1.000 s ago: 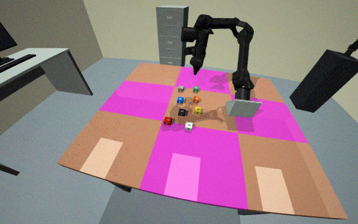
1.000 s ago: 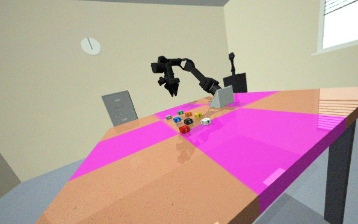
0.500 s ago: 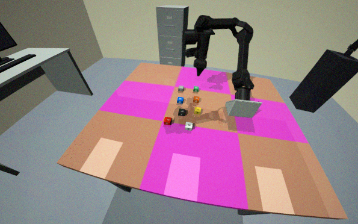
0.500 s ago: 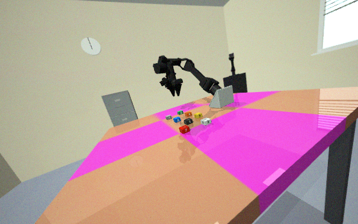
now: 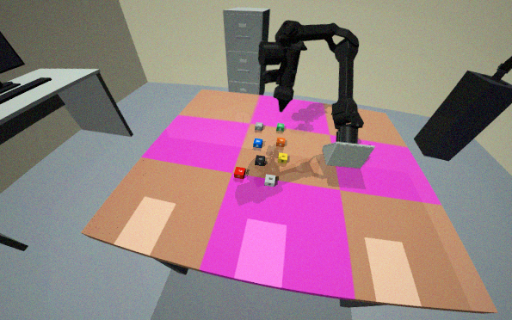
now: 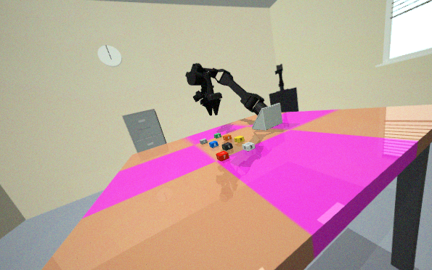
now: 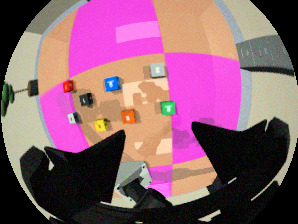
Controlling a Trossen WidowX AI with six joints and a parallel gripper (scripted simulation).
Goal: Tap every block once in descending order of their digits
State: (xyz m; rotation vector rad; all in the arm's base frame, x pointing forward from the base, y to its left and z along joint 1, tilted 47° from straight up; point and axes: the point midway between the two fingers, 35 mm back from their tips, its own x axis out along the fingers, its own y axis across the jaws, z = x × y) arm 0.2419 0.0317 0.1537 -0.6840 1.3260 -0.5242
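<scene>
My gripper point(image 5: 281, 110) point(image 6: 213, 114) point(image 7: 159, 129) is open and empty, pointing down high above the table, near the green block's end of the group. The green block point(image 5: 280, 127) point(image 6: 217, 135) point(image 7: 168, 108) and grey block point(image 5: 259, 126) point(image 6: 203, 141) point(image 7: 157, 70) are at the far end. The orange block point(image 5: 280, 142) point(image 7: 128, 116), blue block point(image 5: 257, 143) point(image 7: 111, 84), yellow block point(image 5: 282, 157) point(image 7: 101, 125) and black block point(image 5: 260, 160) point(image 7: 86, 99) stand in the middle. The red block point(image 5: 239, 173) point(image 7: 68, 86) and white block point(image 5: 270, 180) point(image 7: 72, 118) are nearest the top camera. The grey block's digit looks like 2; the others are too blurred to read.
The arm's grey wedge-shaped base point(image 5: 349, 156) point(image 6: 273, 117) stands right of the blocks in the top view. The chequered table point(image 5: 178, 181) carries them. A filing cabinet point(image 5: 245, 52) point(image 6: 144, 131) stands behind the table, and a desk point(image 5: 72, 79) stands to its left in the top view.
</scene>
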